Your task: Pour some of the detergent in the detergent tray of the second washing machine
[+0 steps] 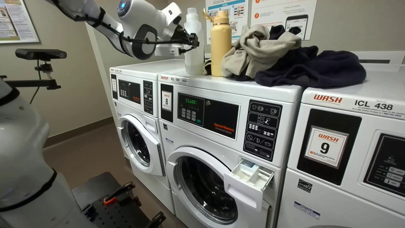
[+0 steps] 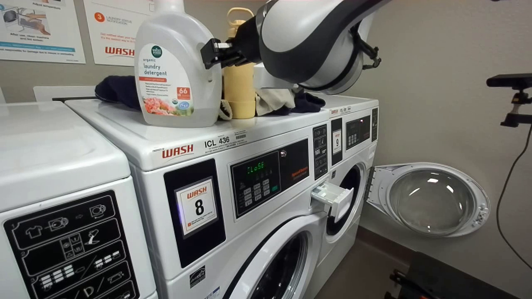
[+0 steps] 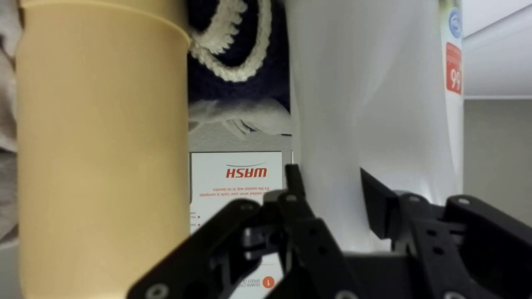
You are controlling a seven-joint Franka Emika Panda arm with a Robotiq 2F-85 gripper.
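Nearest me, the hand (image 3: pixel 330 178) has its fingers (image 3: pixel 378 203) partway apart, the handle side (image 3: pixel 332 216) of the detergent jug (image 2: pixel 178 70) filling the space between them; I take that as a hold, though how firmly they press the soft wrist view won't tell me. Only there do I get both fingers. The jug stands upright on the washer top, handle turned to the hand, which should let me tip it by turning the wrist. Its label (image 2: pixel 164 83) is plain in an exterior view, while the wrist view catches just a strip; its neck (image 1: pixel 191 19) shows to the top in an exterior view. The yellow bottle (image 3: pixel 104 149) stands just beside it, so I'd lift straight up before going sideways. Past that lies a heap of clothes (image 1: pixel 272 53). Farther down, on the front of the second washing machine (image 1: pixel 221 147), the detergent tray (image 1: pixel 243 193) stands drawn out, presumably to take the pour, out of sight at my wrist. Farthest, the wall notice (image 3: pixel 237 178) reads upside down in the wrist view, so I'd steer accordingly
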